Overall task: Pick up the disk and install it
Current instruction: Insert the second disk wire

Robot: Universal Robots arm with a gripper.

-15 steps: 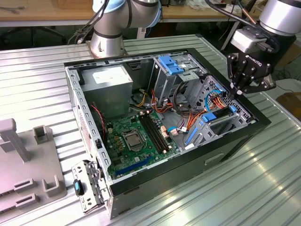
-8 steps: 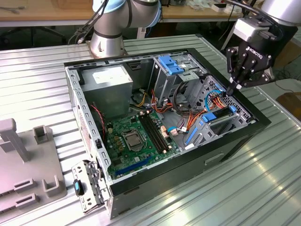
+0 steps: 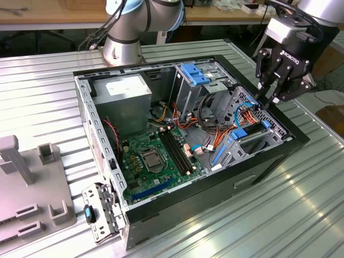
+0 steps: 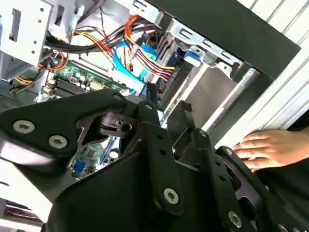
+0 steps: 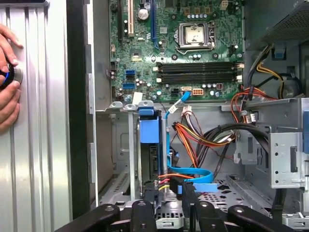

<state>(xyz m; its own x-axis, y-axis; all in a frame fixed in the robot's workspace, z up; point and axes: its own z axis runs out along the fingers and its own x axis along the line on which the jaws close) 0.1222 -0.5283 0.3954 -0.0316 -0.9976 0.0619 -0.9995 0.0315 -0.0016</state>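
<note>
Where the drive cage meets the case front, see the disk (image 3: 248, 133) standing on edge down in the bay, blue carrier bracket up. Reads same in first wrist view: disk (image 5: 148, 131) slotted upright between sheet-metal walls, orange and yellow wire bundle (image 5: 200, 137) just beside it, light-blue flat cable (image 5: 193, 173) crossing near its end. Shows in second wrist view too, grey flank and blue tab (image 4: 191, 55) against the black case edge.

Gripper (image 3: 270, 98) hangs right above that bay, at the exterior view's right. Fingers (image 5: 144, 205) spread, gap between them, nothing pinched; can't tell if one pad touches the carrier.

Further into the computer case (image 3: 274, 161): green motherboard (image 3: 156, 156) flat on the floor of it, grey power-supply box (image 3: 126, 94) at the far corner, ribbed light-blue latch plate (image 3: 194, 72) on top of the rear cage. Lying on its side, open face up, hinged metal latch panel (image 3: 101, 212) hanging off the near corner.

Resting on a ribbed aluminium table (image 3: 279, 215), long grooves, shiny. Grey plastic fixture (image 3: 32, 183) on it at the exterior view's left, well apart from the case. Arm base (image 3: 122, 45) bolted behind the case. Person's hand (image 5: 7, 92) on the table just beside the case wall, fingers around something small, round and blue. Behind the table: wooden bench edge (image 3: 54, 19), cables, dark floor.
</note>
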